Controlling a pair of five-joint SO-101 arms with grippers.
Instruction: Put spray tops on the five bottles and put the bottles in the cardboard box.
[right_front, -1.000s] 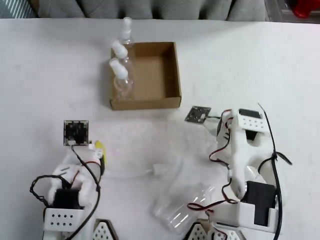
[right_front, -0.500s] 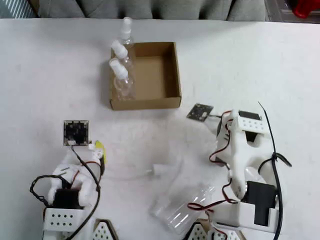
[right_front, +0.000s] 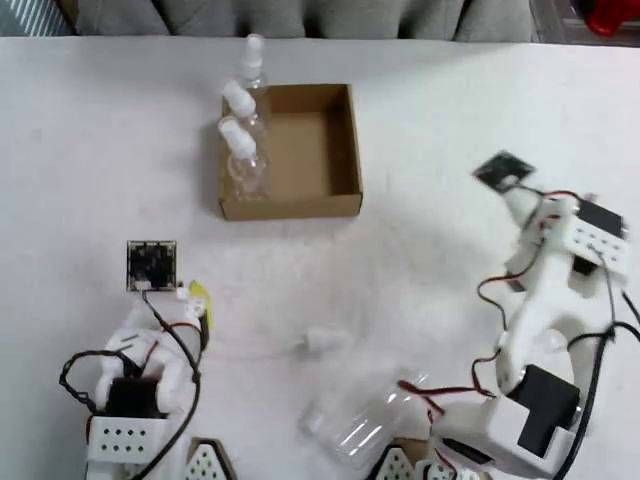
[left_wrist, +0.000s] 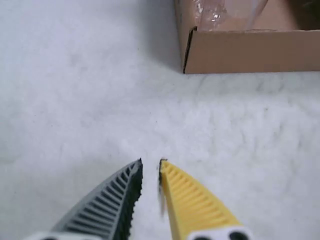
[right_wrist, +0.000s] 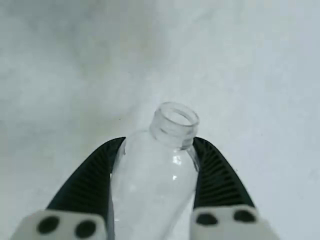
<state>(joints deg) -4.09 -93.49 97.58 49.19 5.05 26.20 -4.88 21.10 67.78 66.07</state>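
Grip on open-necked bottle (right_wrist: 156, 190) by right gripper (right_wrist: 159, 142)

Black fingers (right_wrist: 90, 185) pinch the clear bottle's shoulders, with the white table (right_front: 100, 150) beyond. The left gripper (left_wrist: 150, 165) sits low over the table, fingers pressed nearly together on nothing. Three capped bottles (right_front: 243, 150) stand inside the cardboard box (right_front: 290, 207) along one wall. A loose spray top (right_front: 322, 340) and another bare bottle (right_front: 360, 420) lie nearer the arms.

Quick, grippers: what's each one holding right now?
Left gripper: closed, holding nothing.
Right gripper: closed on an open-necked clear bottle.
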